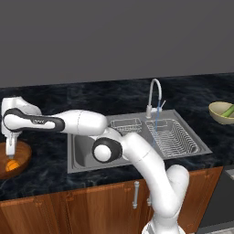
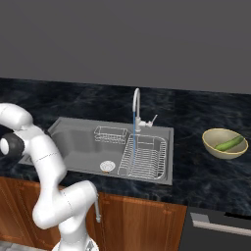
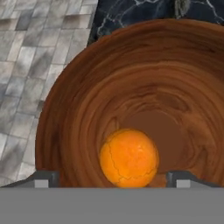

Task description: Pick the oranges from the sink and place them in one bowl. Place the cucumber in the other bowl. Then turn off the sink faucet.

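Our hand (image 1: 11, 153) hangs at the far left of the bench (image 1: 50, 178), its fingers pointing down into the brown wooden bowl (image 1: 25, 157). In the hand view the two fingertips (image 3: 43, 179) stand wide apart at the bottom, released, with one orange (image 3: 129, 157) lying between and just beyond them on the bowl's floor; we cannot tell whether either tip touches it. In the left base view that orange (image 1: 12, 164) sits just below the hand. We see no more than this one orange. Well off to the hand's right lies the sink (image 1: 178, 157), with the faucet (image 1: 154, 93) arching over it and a thin blue stream (image 1: 156, 119) running into the wire basket (image 1: 173, 137). Farther right still, the olive-yellow bowl (image 2: 224, 143) stands on the bench with the cucumber (image 2: 229, 144) lying in it.
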Robot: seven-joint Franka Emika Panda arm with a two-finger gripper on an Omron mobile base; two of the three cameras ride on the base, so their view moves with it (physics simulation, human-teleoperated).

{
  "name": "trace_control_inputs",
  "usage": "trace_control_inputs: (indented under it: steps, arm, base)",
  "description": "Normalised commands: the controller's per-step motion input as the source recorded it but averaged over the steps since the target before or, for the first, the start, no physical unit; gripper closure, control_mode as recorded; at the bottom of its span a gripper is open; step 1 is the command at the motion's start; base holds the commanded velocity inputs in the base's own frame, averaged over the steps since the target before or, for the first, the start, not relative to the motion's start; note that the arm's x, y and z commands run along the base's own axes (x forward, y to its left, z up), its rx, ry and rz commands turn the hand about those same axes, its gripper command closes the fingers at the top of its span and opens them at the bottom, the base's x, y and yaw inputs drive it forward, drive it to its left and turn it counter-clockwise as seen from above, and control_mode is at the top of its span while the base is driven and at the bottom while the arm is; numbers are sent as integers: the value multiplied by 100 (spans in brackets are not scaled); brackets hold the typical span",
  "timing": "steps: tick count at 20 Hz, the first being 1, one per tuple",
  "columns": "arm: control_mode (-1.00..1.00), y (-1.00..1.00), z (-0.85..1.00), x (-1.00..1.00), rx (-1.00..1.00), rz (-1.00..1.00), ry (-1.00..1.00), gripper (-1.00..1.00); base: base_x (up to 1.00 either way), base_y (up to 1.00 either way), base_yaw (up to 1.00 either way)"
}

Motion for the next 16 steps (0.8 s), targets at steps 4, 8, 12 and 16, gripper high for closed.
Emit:
trace_control_inputs:
  steps: [4, 8, 12, 16]
  arm:
    - [-100, 0, 55, -11, 0, 0, 0, -100]
    - [-100, -7, 66, -10, 0, 0, 0, -100]
    - [-100, -27, 37, -7, 0, 0, -6, -100]
    - [-100, -46, 14, -9, 1, -2, -14, -100]
  base:
    - [0, 0, 0]
    - [0, 0, 0]
    - [0, 0, 0]
    - [0, 0, 0]
